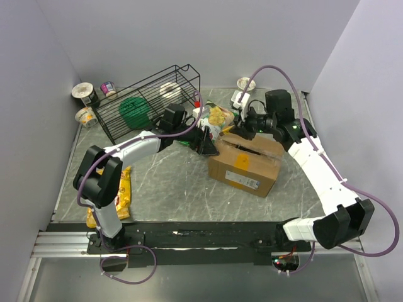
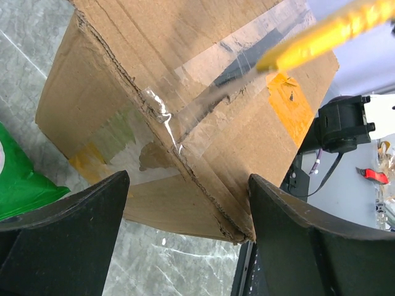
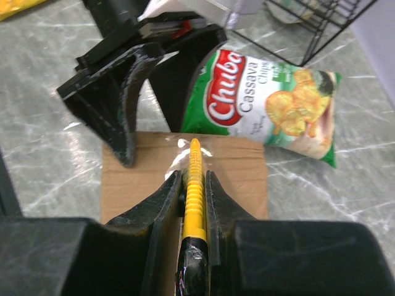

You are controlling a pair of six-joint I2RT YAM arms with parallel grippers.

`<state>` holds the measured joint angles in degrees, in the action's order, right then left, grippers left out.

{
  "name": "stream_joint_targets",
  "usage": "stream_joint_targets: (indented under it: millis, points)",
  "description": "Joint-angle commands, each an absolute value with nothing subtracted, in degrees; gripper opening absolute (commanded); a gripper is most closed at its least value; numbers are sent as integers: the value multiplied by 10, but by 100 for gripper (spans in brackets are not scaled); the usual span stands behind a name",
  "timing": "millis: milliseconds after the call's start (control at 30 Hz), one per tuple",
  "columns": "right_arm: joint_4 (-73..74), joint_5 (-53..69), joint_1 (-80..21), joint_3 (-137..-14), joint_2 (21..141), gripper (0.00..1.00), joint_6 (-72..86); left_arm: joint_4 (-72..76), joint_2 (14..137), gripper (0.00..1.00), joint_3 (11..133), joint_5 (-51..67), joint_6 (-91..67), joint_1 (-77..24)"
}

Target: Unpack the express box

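Note:
The express box [image 1: 244,165], brown cardboard with a rectangular orange sticker, lies right of centre, its top seam taped. My right gripper [image 1: 244,124] is over its far end, shut on a yellow utility knife [image 3: 195,154] whose tip meets the clear tape on the box top [image 3: 142,179]. My left gripper [image 1: 205,142] stands open at the box's left corner. In the left wrist view its fingers [image 2: 68,240] flank a torn corner of the box [image 2: 185,80], with the knife [image 2: 321,34] above the tape. Whether the fingers touch the cardboard is unclear.
A green Chuba cassava chip bag [image 1: 214,119] lies just behind the box, by both grippers. A black wire basket [image 1: 151,100] stands at the back left, with small cups [image 1: 85,94] beside it. A yellow chip bag [image 1: 123,192] lies near the left arm's base.

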<state>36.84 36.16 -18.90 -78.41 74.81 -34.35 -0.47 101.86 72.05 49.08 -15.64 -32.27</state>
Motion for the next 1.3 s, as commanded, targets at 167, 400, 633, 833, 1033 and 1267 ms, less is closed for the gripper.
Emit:
stream_joint_targets:
  millis: [167,400,633,833,1033,1267]
  points:
    - [328,341,-193,-793,757,0,-309,-7,1039,84,742,467,-155,-326]
    - [341,349,-198,-787,758,0,-309,-8,1042,83,742,465,-156,-326]
    - [341,346,-203,-789,762,0,-300,-9,1046,83,747,463,-155,-325]
    - [350,345,-207,-790,766,0,-295,-8,1050,83,748,465,-156,-323]
    - [346,328,-214,-787,766,0,-298,-6,1054,83,750,466,-159,-323]
    - [357,299,-225,-793,778,0,-303,-5,1057,83,751,466,-161,-320]
